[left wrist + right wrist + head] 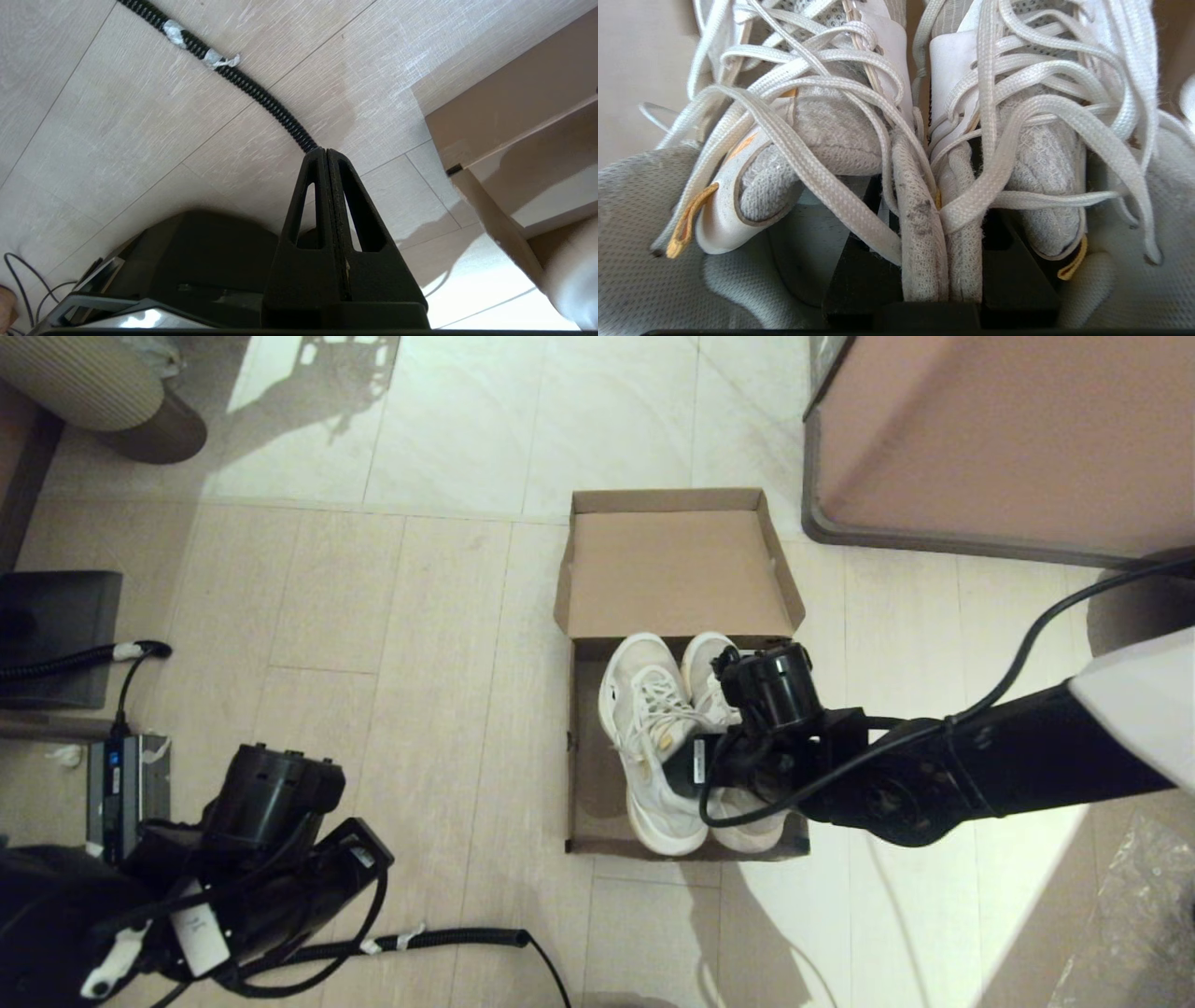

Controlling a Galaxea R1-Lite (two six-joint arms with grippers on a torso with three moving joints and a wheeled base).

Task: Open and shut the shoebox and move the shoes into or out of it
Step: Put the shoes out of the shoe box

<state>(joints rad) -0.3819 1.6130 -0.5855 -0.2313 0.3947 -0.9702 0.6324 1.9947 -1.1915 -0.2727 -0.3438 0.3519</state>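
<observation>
The shoebox (586, 775) sits on the floor (392, 663) ahead of the robot, lid (677, 574) folded flat open on the far side. The shoes (653, 747) hang side by side above the box, toes toward the lid, heels toward the near wall. The right pincer (931, 261) is up above the box over the heel ends, closed on the two inner collars of the shoes, which are pressed together between its fingers (859, 275). The left pincer (327, 196) hangs well above the floor at near left, well apart from the box, fingers pressed together on nothing. A coiled cable (261, 95) runs across the floor under it. A cabinet (999, 439) stands at far right.
</observation>
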